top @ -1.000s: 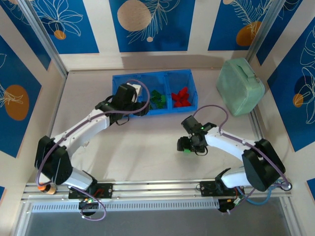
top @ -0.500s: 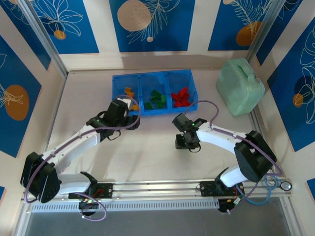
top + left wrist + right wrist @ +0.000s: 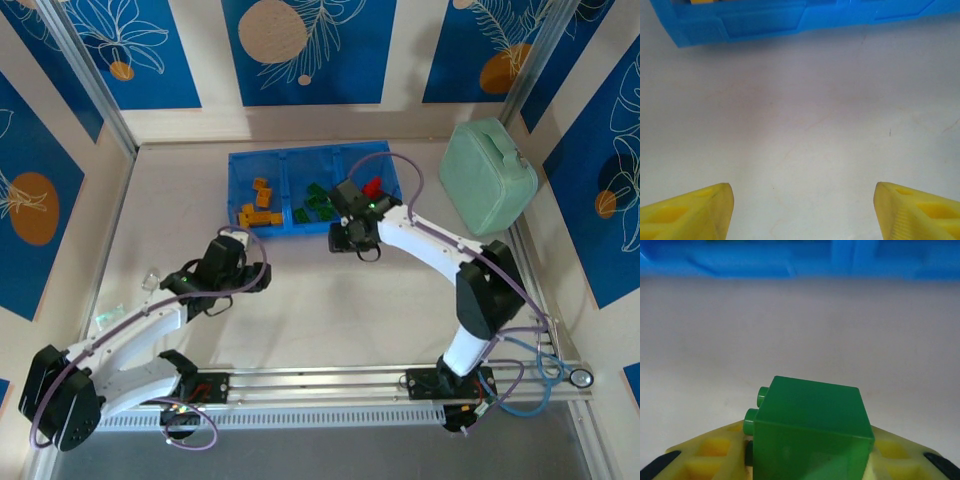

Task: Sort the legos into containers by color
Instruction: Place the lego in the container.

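Your right fingers [image 3: 705, 452] are closed on a green brick [image 3: 810, 435] — studs turned to the left, the block standing up between the yellow pads. They hang over the bare counter [image 3: 800, 330], just short of the near wall of the blue tray [image 3: 790, 260]. Your left fingers [image 3: 690, 212] are spread wide with nothing between them, over the counter and well back from the tray. I'd judge you are mid-delivery: next, lift the brick over that wall and let go above the middle compartment, where the green legos [image 3: 316, 200] lie. Yellow-orange legos [image 3: 258, 206] sit in the left compartment, red legos [image 3: 372, 187] in the right — don't overshoot into red.
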### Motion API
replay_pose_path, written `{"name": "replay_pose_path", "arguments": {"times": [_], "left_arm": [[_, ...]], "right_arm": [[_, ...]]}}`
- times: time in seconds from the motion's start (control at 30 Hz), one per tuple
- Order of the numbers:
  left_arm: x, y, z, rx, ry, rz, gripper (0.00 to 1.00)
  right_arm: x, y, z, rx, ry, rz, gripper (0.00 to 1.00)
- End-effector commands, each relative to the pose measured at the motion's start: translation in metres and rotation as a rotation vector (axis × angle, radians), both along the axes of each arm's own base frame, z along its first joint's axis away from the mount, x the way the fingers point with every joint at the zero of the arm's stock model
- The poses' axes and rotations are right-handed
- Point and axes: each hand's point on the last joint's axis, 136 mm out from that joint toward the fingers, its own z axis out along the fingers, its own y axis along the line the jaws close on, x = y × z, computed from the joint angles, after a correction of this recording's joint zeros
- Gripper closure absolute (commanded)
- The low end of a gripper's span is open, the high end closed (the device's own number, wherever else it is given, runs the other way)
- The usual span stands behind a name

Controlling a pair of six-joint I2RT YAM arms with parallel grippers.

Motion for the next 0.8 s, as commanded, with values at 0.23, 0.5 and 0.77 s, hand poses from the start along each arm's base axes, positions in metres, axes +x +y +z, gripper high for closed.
{"name": "replay_pose_path", "arguments": {"times": [0.23, 0.5, 0.77], "left_arm": [[-0.028, 0.012, -0.004, -0.045, 0.003, 0.024, 0.26], [-0.040, 0.024, 0.001, -0.067, -0.020, 0.048, 0.26], [-0.042, 0.033, 0.013, -0.062, -0.065, 0.066, 0.26]], "right_arm": [[0.075, 0.026, 0.014, -0.048, -0.030, 0.082, 0.65], [0.116, 0.042, 0.009, -0.071, -0.039, 0.092, 0.56], [0.127, 0.048, 0.027, -0.077, -0.072, 0.099, 0.23]]}}
